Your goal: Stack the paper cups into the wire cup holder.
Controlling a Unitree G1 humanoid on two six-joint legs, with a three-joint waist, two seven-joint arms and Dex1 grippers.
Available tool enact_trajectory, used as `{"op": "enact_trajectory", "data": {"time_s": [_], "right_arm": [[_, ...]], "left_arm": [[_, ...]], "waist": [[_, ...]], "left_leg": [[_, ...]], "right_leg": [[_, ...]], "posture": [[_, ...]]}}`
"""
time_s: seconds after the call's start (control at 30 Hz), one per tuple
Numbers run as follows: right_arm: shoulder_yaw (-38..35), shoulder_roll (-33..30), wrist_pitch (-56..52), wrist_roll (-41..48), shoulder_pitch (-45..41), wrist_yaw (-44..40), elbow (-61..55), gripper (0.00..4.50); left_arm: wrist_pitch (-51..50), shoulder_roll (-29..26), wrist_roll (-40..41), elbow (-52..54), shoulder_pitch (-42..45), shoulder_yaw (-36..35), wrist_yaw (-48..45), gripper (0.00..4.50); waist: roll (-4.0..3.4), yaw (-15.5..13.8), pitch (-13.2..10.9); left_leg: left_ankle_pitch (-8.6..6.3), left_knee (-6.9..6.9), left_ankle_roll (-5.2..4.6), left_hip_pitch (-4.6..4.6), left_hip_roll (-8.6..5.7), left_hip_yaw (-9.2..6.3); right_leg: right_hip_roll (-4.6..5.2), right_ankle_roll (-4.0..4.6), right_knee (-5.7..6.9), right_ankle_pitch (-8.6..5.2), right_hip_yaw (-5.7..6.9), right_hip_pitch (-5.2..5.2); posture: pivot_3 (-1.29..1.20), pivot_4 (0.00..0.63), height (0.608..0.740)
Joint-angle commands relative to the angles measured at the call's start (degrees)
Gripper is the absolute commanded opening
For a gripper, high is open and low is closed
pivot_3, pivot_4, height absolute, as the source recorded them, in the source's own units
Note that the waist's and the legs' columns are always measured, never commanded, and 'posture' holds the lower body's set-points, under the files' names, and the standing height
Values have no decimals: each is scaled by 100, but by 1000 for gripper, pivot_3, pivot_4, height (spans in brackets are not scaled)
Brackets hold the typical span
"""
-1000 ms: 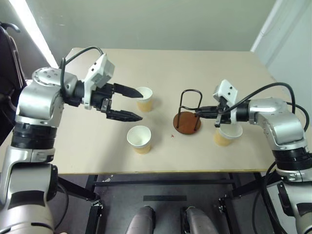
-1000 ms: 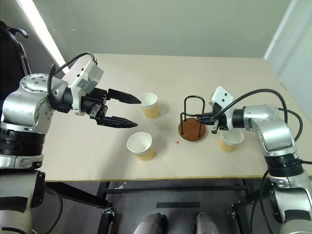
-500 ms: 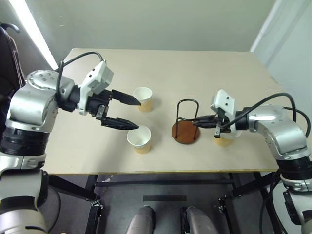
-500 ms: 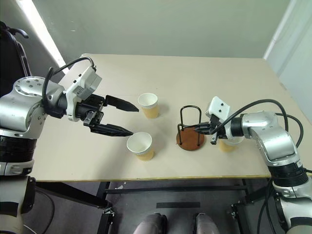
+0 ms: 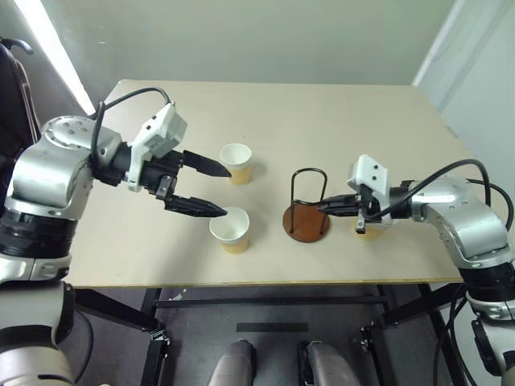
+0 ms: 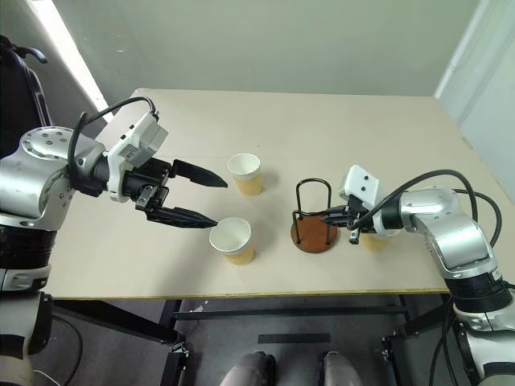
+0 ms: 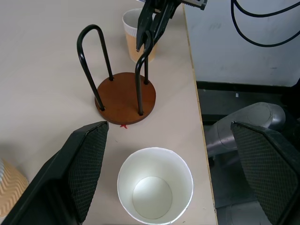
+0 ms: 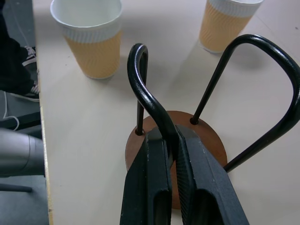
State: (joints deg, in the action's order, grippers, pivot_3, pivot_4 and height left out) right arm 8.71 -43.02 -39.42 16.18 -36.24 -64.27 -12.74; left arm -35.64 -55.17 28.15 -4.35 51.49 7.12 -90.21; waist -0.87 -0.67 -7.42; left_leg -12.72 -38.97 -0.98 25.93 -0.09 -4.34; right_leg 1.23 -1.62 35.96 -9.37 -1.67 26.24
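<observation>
Three paper cups stand upright on the table: one at the back (image 5: 236,163), one nearer the front edge (image 5: 229,230), and one (image 5: 367,232) half hidden behind my right gripper. The wire cup holder (image 5: 306,223), a brown disc with black wire loops, stands between them with nothing in it. My right gripper (image 5: 325,207) is shut on one wire loop (image 8: 140,84) of the holder. My left gripper (image 5: 227,191) is open, its fingers spread level above and between the two left cups, with the front cup (image 7: 154,187) just below and ahead of them.
The tan table (image 5: 346,121) has free room at the back and on its left side. Its front edge runs close to the front cup and the holder. A black cable (image 5: 451,169) loops over my right arm.
My right gripper has drawn the wire cup holder a little toward the table's front edge, keeping its hold on the loop. The left gripper has stayed open and eased slightly toward the front edge and left.
</observation>
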Motion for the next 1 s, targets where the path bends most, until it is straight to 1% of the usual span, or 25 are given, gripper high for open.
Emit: {"op": "enact_trajectory", "data": {"time_s": [0.03,0.23,0.3,0.33,0.47,0.5,0.67,1.0], "right_arm": [[21,-112,287,30,26,-141,-20,31],[110,-176,418,-31,33,-195,66,31],[133,-204,452,-89,46,-172,106,556],[134,-212,455,-105,51,-154,115,745],[88,-234,455,-125,66,-107,134,2080],[76,-238,459,-133,67,-85,140,2483],[-7,-263,445,-171,14,35,105,4223],[-503,-558,145,131,-145,147,-266,4223]], "left_arm": [[-62,-97,94,212,13,-106,-168,4500],[-58,-84,81,190,22,-105,-157,4500],[-36,-66,66,176,23,-96,-148,4500],[-27,-55,62,171,23,-93,-142,4500],[11,-16,46,147,14,-79,-130,4500],[18,-10,43,141,12,-78,-130,4500],[98,19,-2,53,41,-62,-144,4500],[323,45,-100,-39,14,-94,-140,4500]], "waist": [[0,0,0],[0,1,0],[0,1,0],[0,0,0],[0,0,0],[0,0,0],[0,0,0],[0,-1,0]], "left_leg": [[0,0,0,0,0,0],[0,-1,0,-2,0,0],[0,-1,0,-2,0,0],[0,-1,0,-2,0,0],[0,-1,0,-2,0,0],[0,-1,0,-2,0,0],[0,-1,-1,-3,0,0],[-1,-1,-1,-2,0,0]], "right_leg": [[0,0,0,0,0,0],[0,1,0,0,0,-2],[0,1,0,0,0,-3],[0,1,0,0,0,-3],[0,0,-1,0,0,-3],[0,0,0,0,0,-3],[0,0,0,0,-1,-3],[0,0,-1,0,0,-4]], "posture": [[0,150,740],[0,150,740],[0,150,740],[0,150,740],[0,150,740],[0,150,740],[0,150,740],[0,150,740]]}}
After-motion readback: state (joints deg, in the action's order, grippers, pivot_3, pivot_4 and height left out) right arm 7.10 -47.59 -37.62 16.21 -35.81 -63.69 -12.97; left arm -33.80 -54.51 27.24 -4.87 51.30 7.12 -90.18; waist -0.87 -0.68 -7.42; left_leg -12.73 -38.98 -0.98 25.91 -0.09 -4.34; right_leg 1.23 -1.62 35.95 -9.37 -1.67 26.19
